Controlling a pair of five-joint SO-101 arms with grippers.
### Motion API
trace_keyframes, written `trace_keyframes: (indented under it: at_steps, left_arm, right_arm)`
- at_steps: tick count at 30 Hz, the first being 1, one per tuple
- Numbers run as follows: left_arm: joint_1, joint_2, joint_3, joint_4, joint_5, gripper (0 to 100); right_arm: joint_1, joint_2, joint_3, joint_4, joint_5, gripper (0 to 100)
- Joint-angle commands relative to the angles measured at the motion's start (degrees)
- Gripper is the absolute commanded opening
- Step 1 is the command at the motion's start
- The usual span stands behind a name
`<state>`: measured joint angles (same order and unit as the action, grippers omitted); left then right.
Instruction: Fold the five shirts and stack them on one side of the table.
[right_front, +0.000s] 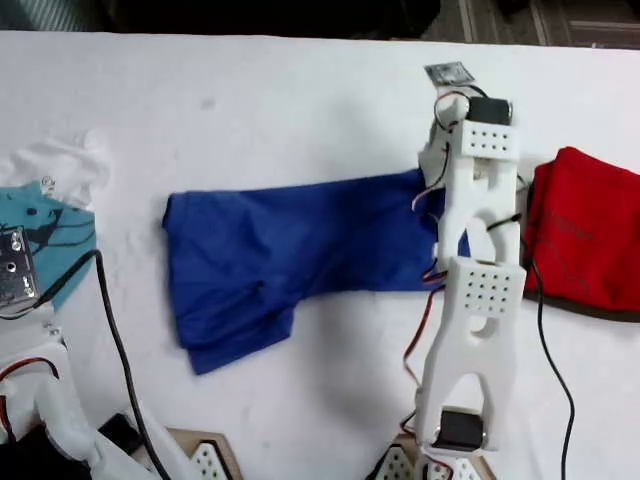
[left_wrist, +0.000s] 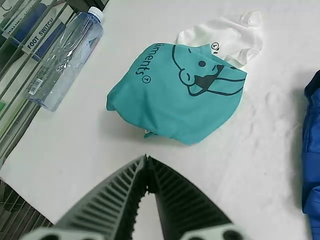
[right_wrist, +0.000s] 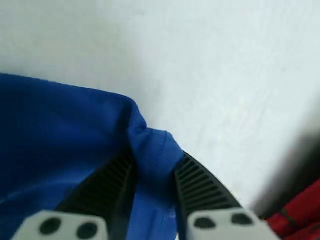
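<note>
At the left edge of the table (right_front: 300, 100), a teal shirt (right_front: 45, 235) lies crumpled against a white shirt (right_front: 60, 160). The left gripper (left_wrist: 146, 162) hovers near them, fingers pressed together and holding nothing. A blue shirt (right_front: 280, 260) lies spread across the middle. The right gripper (right_wrist: 157, 162) pinches a fold at its right end, fingers nearly closed. A red shirt (right_front: 585, 235) lies at the far right.
</note>
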<state>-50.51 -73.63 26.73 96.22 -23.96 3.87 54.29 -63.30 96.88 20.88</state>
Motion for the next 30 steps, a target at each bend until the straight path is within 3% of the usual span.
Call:
trace_keyframes:
  at_steps: [1, 4, 8, 13, 18, 24, 30]
  left_arm:
    - [0.0, -0.3, -0.4, 0.4, -0.1, 2]
    - [-0.1, -0.3, -0.4, 0.4, -0.1, 2]
    - [-0.2, -0.3, -0.4, 0.4, -0.1, 2]
    - [-0.2, -0.3, -0.4, 0.4, -0.1, 2]
    - [0.0, -0.3, -0.4, -0.1, -0.1, 2]
    - [0.0, -0.3, -0.4, -0.1, -0.2, 2]
    - [0.0, -0.3, -0.3, -0.1, -0.1, 2]
  right_arm:
    - [-0.7, -2.9, -7.1, 1.9, 0.3, 17.0]
    - [-2.6, -6.7, -9.3, 1.7, -2.9, 28.6]
    - [-7.3, -12.2, -9.4, 1.7, -6.3, 30.8]
    - [-14.3, -18.1, -7.8, 1.9, -6.2, 23.2]
    - [-24.0, -25.1, 7.2, 1.9, -4.3, 1.2]
    - [-37.4, -31.8, 32.3, 1.5, -3.2, 2.0]
    - [-44.2, -27.6, 36.3, -0.1, -3.6, 2.0]
